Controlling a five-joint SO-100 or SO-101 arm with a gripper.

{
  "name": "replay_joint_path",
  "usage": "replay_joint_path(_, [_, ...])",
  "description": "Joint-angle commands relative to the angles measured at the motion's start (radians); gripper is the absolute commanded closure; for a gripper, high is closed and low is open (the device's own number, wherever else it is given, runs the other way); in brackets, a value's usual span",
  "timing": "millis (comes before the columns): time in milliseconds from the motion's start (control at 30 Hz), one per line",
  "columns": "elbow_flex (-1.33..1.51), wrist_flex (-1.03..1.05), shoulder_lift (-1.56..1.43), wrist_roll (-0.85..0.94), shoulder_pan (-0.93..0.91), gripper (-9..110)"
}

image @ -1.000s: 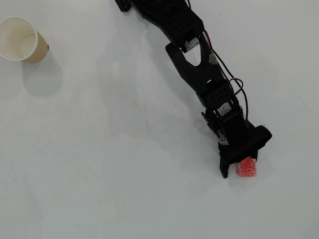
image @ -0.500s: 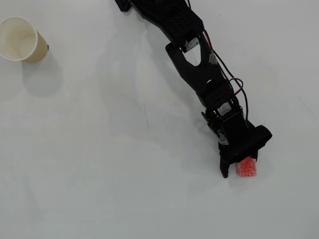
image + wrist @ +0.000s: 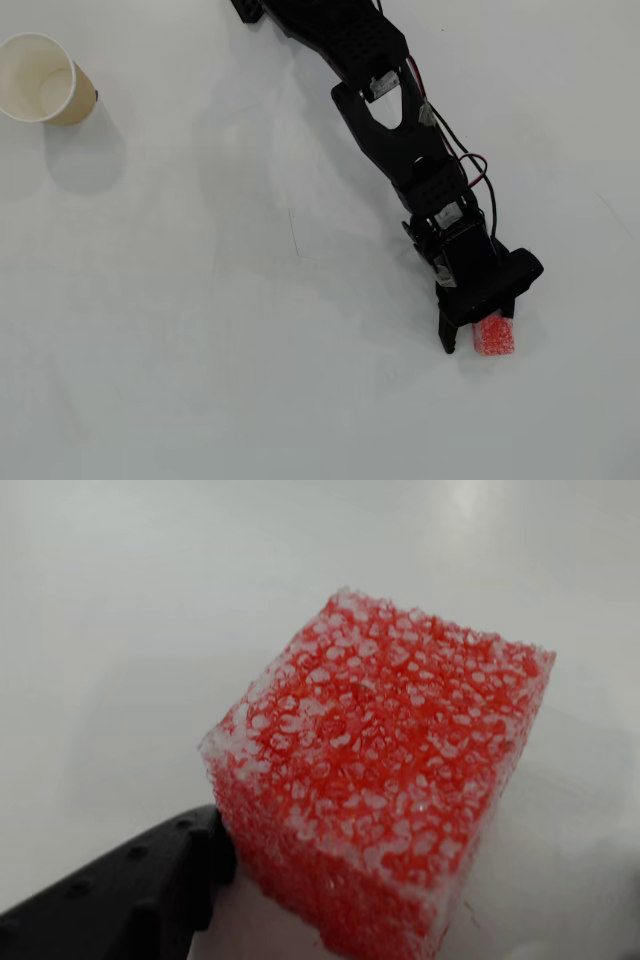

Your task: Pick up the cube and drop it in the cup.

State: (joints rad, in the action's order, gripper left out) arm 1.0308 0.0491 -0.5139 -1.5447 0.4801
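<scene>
Barely anything is shifting: the gripper (image 3: 483, 333) is sitting at the cube (image 3: 494, 337), grasp unclear, one finger (image 3: 120, 890) touching; the cup (image 3: 38, 78) is waiting far off.

A bright red cube (image 3: 385, 780) speckled white, a cream cup (image 3: 42, 78) walled tan, and a black gripper (image 3: 482, 335) are shown.

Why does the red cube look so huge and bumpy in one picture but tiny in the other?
In the wrist view the camera sits right beside the cube, so its spongy pores show sharply while the table behind blurs; in the overhead view the cube is far off, small, under even light.
</scene>
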Motion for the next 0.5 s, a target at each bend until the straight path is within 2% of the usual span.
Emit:
replay_joint_path(0, [-0.023,-0.021,-0.196,-0.003,-0.014,65])
replay_joint_path(467, [-0.095,-0.04,-0.17,-0.003,-0.025,64])
